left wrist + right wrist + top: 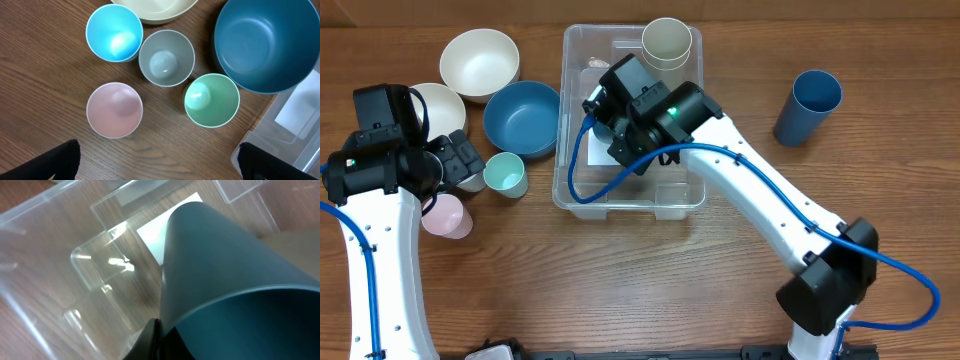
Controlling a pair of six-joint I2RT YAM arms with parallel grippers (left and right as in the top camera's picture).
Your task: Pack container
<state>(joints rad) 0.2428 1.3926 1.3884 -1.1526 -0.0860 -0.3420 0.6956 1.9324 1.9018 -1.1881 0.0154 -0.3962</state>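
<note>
overhead: the large clear rectangular plastic container [670, 195] sits mid-table, the right gripper [605, 108] above it. left wrist: the left gripper [159, 150] hangs wide open above small pastel plastic cups [114, 110]. right wrist: the right one clamps a dark blue plastic cup [225, 280]. the container looks light, stiff, slick; hold its rim.
</note>
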